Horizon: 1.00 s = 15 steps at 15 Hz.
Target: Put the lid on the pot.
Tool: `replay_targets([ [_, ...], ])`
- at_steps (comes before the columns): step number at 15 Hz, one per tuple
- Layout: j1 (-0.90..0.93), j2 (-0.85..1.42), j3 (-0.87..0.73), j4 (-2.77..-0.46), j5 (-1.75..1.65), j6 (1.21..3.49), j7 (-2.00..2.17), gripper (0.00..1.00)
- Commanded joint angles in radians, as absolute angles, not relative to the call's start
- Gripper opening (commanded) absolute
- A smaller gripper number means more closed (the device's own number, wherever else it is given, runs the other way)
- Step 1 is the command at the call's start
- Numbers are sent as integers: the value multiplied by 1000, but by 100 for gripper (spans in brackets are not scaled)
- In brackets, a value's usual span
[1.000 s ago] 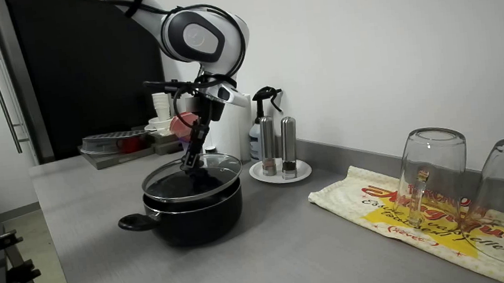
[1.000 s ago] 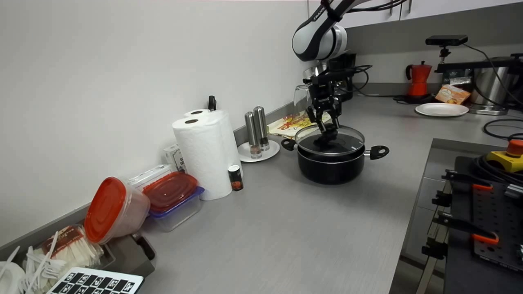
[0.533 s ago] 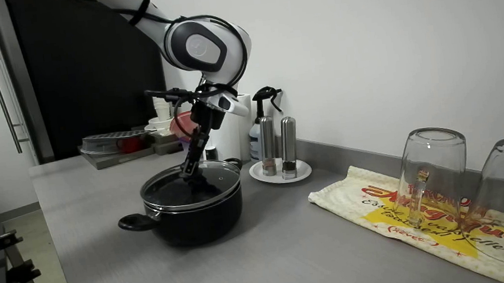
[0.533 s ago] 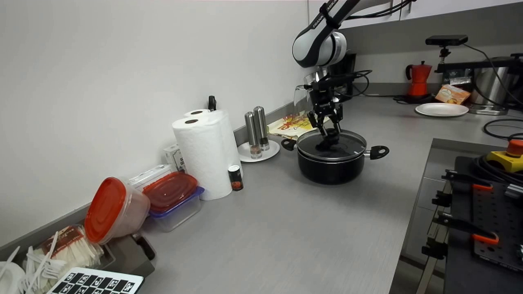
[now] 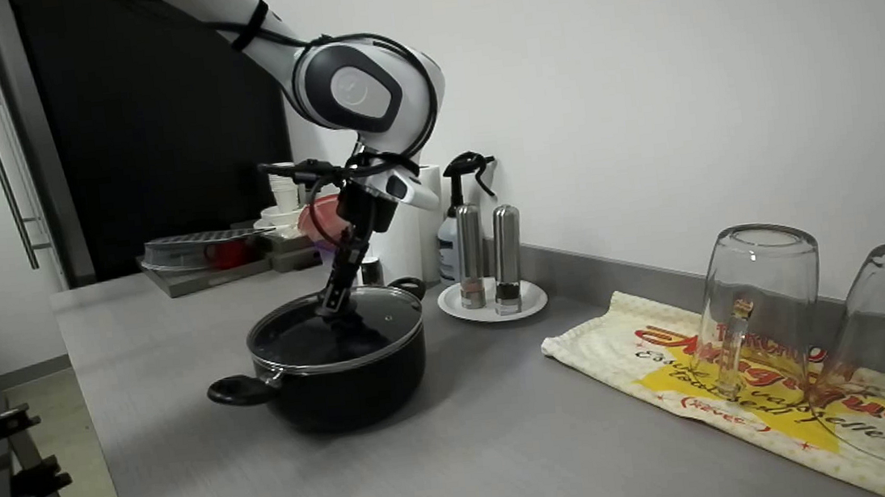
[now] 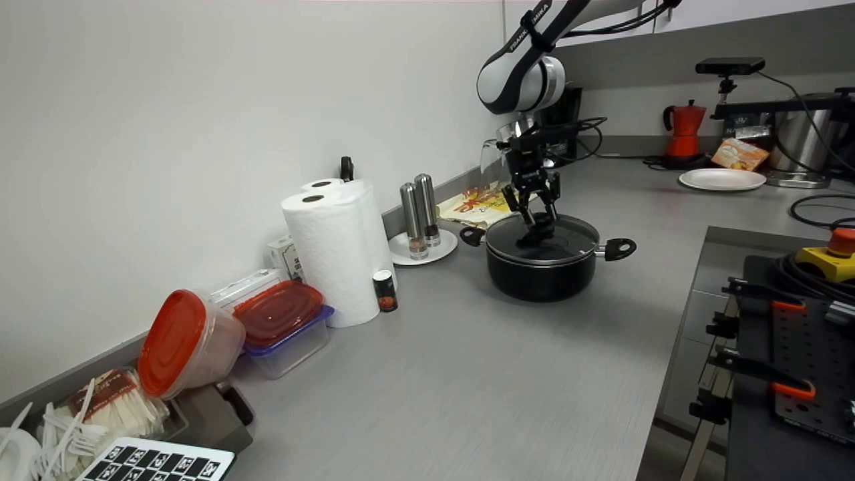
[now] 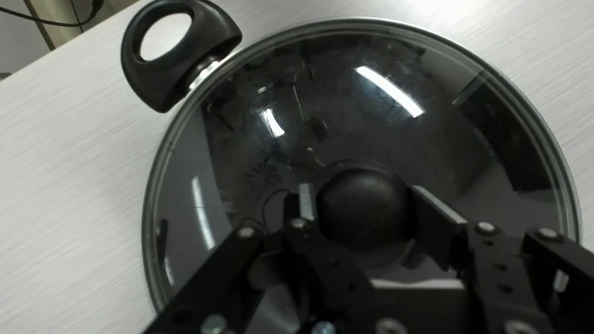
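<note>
Toward the left of a gray counter (image 6: 434, 394), in an exterior view, we see a board (image 6: 157, 461) of black-and-white squares, its markings too small to decipher. Next to it, a round container (image 6: 190, 344) with a red lid leans near a second red-topped tub (image 6: 280, 310). A white box (image 6: 286, 257) carries dark print we cannot read. Paper towel rolls (image 6: 337, 260) follow, then a small jar (image 6: 385, 294) with an illegible dark label and two metal mills (image 6: 412, 217) on a white saucer (image 6: 444, 250).

On the dish towel (image 5: 621, 337), red and black lettering includes what looks to us like "vaisselle." Farther right, the lid (image 6: 574, 244) lies over the mouth of the pot (image 6: 540, 284), rim upon rim. The gripper (image 7: 364, 206) clasps the lid's dark knob (image 7: 364, 195), fingers (image 7: 441, 232) pressed to either side.

Overhead, the robot arm (image 6: 501, 73) reads "FRANK" and "MIKA," split by a black strap (image 6: 534, 33). At right stand a red coffee maker (image 6: 686, 130), a white plate (image 6: 721, 179), an orange packet (image 6: 740, 155) we cannot read and a yellow box (image 6: 828, 264) topped with red.
</note>
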State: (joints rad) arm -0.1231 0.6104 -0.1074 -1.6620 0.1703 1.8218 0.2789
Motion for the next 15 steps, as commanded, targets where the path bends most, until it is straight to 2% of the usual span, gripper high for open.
replay_targets([
  [1, -131, 616, -100, -1629, 205, 1779, 280, 26],
  [13, -125, 648, -92, -1595, 198, 1734, 269, 26],
  [14, -120, 639, -104, -1627, 185, 1788, 275, 76],
  [15, -120, 641, -105, -1627, 185, 1788, 275, 53],
])
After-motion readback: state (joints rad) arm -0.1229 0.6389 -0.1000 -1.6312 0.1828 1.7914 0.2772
